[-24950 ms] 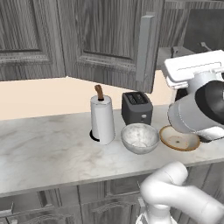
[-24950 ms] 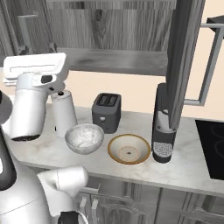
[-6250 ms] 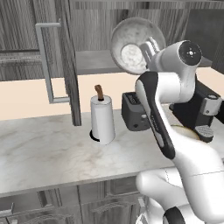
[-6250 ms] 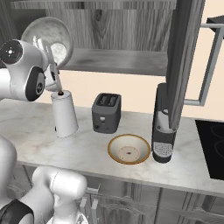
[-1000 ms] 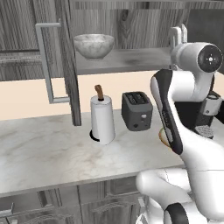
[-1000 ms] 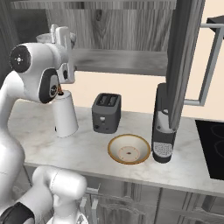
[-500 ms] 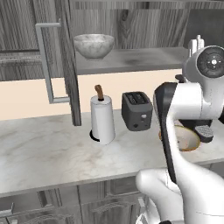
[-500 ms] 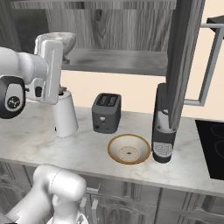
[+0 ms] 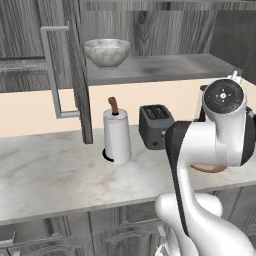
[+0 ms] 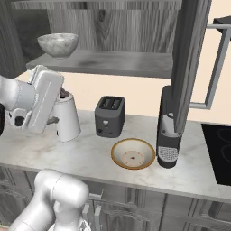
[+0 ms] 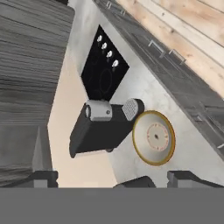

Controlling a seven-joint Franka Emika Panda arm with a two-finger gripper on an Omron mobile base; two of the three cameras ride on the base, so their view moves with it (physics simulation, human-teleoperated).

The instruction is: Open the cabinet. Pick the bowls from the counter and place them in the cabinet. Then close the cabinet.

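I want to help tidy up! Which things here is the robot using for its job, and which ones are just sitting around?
For the job: stone-look bowl on the cabinet shelf, tan bowl, counter, gripper.

Just sitting: paper towel roll, toaster, coffee machine, stove.

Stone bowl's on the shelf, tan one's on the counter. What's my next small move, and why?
Probably bring the gripper down toward the tan bowl. The speckled bowl already sits on the cabinet shelf, while the tan one lies on the counter beside the coffee machine. The hand view has it just ahead of the open, empty fingers.
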